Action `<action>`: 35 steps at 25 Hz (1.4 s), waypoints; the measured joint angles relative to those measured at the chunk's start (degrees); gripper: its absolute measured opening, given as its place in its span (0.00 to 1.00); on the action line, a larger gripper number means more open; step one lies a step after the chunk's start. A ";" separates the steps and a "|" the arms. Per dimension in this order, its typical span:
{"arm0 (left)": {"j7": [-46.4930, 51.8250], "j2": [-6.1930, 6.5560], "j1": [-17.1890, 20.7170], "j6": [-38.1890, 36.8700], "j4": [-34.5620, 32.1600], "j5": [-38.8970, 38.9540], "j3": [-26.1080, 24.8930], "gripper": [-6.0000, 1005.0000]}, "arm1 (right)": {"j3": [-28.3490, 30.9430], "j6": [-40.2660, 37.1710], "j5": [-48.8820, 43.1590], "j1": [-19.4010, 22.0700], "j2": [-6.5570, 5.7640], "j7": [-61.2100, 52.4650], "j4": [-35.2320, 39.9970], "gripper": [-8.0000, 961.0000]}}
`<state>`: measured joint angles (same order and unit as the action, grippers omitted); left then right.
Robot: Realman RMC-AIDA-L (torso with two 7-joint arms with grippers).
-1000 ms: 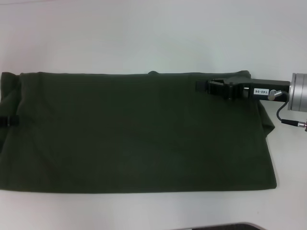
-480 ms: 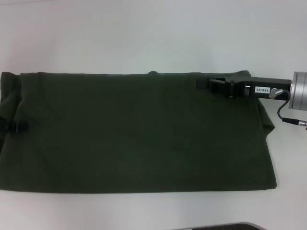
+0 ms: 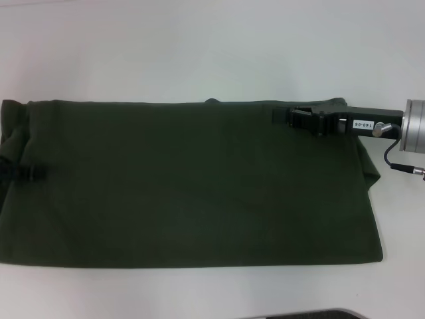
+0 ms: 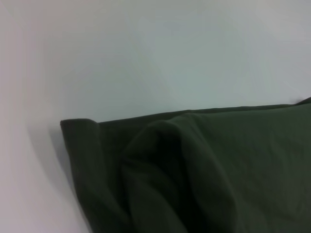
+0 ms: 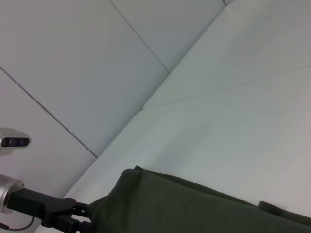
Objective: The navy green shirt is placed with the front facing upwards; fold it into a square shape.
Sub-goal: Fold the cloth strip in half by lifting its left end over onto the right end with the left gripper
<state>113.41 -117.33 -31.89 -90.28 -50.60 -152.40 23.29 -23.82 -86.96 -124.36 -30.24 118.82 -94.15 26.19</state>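
White table (image 3: pixel 199 46) — navy green shirt (image 3: pixel 192 186) flat, pale wall panels (image 5: pixel 73 63) behind.

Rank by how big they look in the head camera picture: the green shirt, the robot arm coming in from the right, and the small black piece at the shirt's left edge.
1. The navy green shirt, by far the largest.
2. The right gripper with its arm, nearer the camera, so it may look oversized.
3. The left gripper, only its tip showing.
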 joint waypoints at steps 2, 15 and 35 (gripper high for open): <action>-0.09 -0.01 -0.09 0.02 0.07 0.00 0.03 0.89 | 0.00 0.03 0.00 0.00 0.00 -0.02 0.00 0.09; -0.47 -0.60 -0.59 -1.53 0.16 0.16 0.83 0.89 | 0.17 0.17 0.00 -0.01 -0.09 -0.02 0.13 0.09; -1.00 -1.93 -1.95 -1.36 0.69 0.85 4.20 0.88 | 0.88 0.67 0.00 -0.24 -0.09 0.14 0.22 0.09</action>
<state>112.41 -119.26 -33.84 -91.65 -49.91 -151.55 27.49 -22.94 -86.29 -124.36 -30.48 118.74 -94.00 26.42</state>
